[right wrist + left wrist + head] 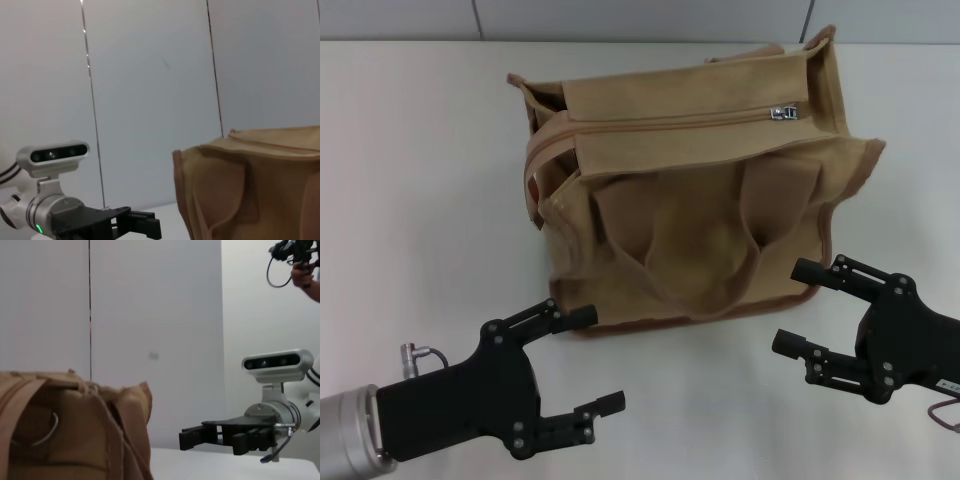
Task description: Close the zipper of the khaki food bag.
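Note:
The khaki food bag (690,200) stands in the middle of the white table, one handle (705,298) drooping over its front side. Across its top panel runs the zipper (670,121), with the silver slider (783,113) near the right end. My left gripper (588,362) hovers open in front of the bag's lower left corner, apart from it. To the right of the lower right corner, my right gripper (800,306) is open too, holding nothing. The left wrist view shows the bag (75,435) and the right gripper (200,437) beyond it. The right wrist view shows the bag (250,190).
The white table (420,200) stretches to the left and in front of the bag. Grey wall panels (620,18) stand behind it. A person's hand with a cable (300,262) shows high up in the left wrist view.

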